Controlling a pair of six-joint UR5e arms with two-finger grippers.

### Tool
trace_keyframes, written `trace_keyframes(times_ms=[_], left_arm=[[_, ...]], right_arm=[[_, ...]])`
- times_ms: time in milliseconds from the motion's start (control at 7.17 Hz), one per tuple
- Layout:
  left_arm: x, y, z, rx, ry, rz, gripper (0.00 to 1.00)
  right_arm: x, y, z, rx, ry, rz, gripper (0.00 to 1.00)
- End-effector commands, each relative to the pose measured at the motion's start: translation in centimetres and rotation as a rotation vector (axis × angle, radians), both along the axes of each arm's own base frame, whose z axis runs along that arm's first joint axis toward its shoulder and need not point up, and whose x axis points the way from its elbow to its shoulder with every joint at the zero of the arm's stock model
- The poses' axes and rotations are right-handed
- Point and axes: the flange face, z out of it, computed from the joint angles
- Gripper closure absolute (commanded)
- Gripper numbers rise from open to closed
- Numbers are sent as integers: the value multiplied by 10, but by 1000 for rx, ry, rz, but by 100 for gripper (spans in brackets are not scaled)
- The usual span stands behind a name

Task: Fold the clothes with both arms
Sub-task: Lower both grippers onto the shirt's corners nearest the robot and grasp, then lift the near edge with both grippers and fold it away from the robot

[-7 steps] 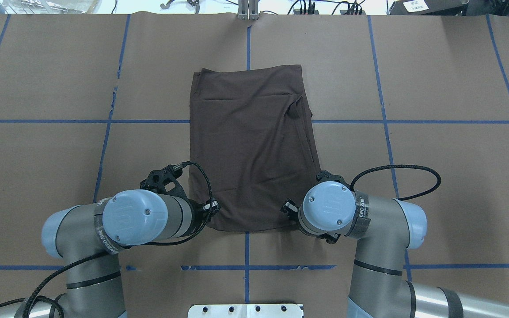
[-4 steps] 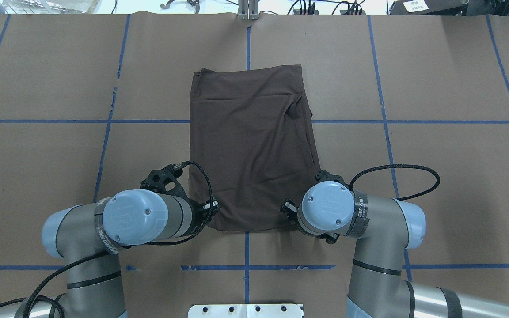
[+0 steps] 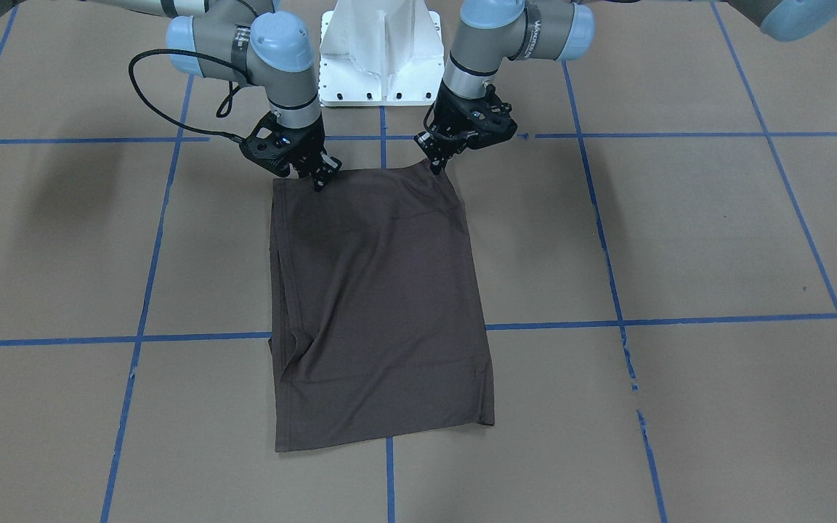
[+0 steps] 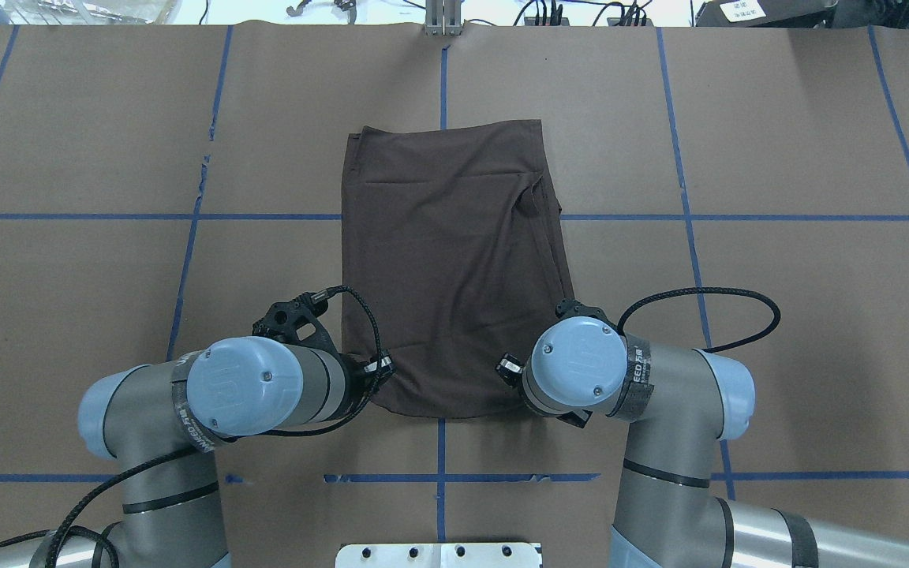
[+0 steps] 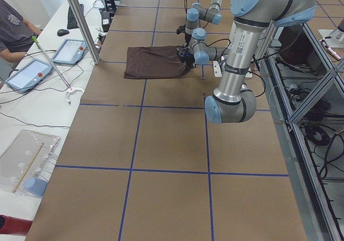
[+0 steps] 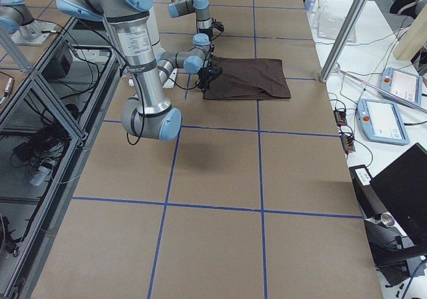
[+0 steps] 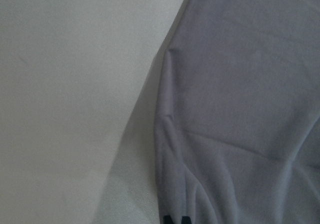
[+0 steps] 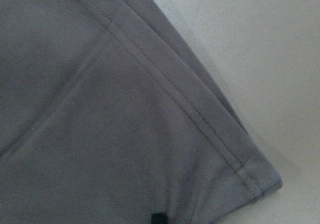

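The dark brown T-shirt (image 3: 375, 305) lies folded into a long rectangle on the brown table; it also shows from overhead (image 4: 447, 260) and in the side views (image 5: 153, 62) (image 6: 247, 79). Its collar, tags and logo are hidden. My left gripper (image 3: 435, 165) (image 4: 382, 367) is shut on the shirt's near left corner. My right gripper (image 3: 319, 180) (image 4: 508, 367) is closing on the near right corner. The near edge sags slightly between them. Both wrist views show cloth close up (image 7: 240, 109) (image 8: 100, 109), with a stitched hem in the right one.
The white pedestal base (image 3: 378, 51) (image 4: 439, 554) stands just behind the grippers. Blue tape lines (image 4: 186, 216) grid the table. A metal post (image 5: 80, 20) and operator tablets (image 5: 27, 71) stand past the far edge.
My right arm has moved a little inward. The shirt's near edge has bowed and the far edge has shifted slightly. My left arm has barely moved.
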Motion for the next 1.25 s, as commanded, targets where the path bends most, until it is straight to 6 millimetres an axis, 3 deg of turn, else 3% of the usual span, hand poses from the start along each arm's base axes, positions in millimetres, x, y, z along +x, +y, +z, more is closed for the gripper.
trace_keyframes(times_ms=[0,139,418,558,697,976,1116], left_arm=[[0,1,-2,1,3,1,100],[0,0,-6,2,10,1,100],[-4,1,-11,2,12,2,100],[-15,6,-20,3,17,4,100],[-29,18,-37,9,34,16,100],[-43,90,-69,10,45,133,100],[-49,111,-76,8,37,170,100]], right_arm=[[0,0,-1,1,-1,2,100],[3,-3,-6,3,-10,7,100],[34,-1,-37,27,-78,21,100],[52,3,-48,38,-111,26,100],[62,20,-52,54,-130,13,100],[77,67,-59,57,-171,-66,100],[85,89,-61,57,-188,-105,100]])
